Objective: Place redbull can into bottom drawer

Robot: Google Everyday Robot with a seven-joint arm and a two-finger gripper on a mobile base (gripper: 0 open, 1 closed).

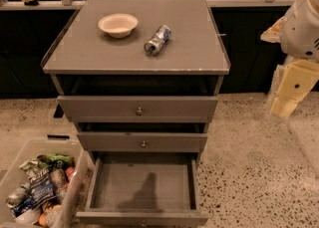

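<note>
The redbull can lies on its side on the grey cabinet top, right of centre, with its dark top toward the front. The bottom drawer is pulled out, and its grey inside holds nothing. My gripper hangs at the right edge of the view, to the right of the cabinet and higher than the cabinet top. It is well apart from the can and holds nothing that I can see.
A white round bowl sits on the cabinet top left of the can. The two upper drawers stick out slightly. A clear bin of colourful snack wrappers stands on the speckled floor beside the open drawer's left.
</note>
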